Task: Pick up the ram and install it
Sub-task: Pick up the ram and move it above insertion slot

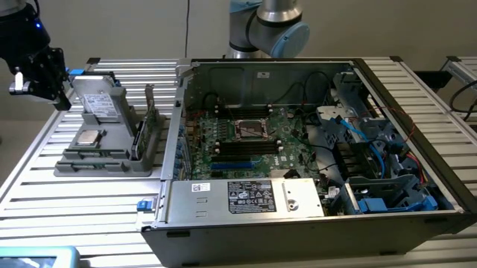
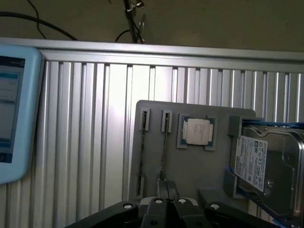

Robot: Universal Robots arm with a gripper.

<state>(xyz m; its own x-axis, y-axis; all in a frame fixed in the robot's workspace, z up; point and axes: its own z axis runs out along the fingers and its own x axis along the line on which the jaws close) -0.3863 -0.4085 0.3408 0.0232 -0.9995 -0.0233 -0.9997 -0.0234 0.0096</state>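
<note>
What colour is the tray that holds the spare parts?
Grey; the tray shows best in the exterior view.

Room is open above the tray [image 1: 89, 162], but the case wall [image 1: 179, 106] stands close beside it.

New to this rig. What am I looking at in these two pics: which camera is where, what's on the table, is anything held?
It's one robot arm with a gripper at its end. The exterior view comes from a camera off the arm, looking over a slatted metal table. The wrist view comes from a camera on the arm's wrist, looking down past the gripper. On the table sit an open computer case, its motherboard exposed, and a grey parts tray. The tray holds a hard drive, a processor chip and the ram, a thin green stick standing on edge in a slot. The gripper is shut, above the tray, and seems to hold nothing; the ram is in the tray.
</note>
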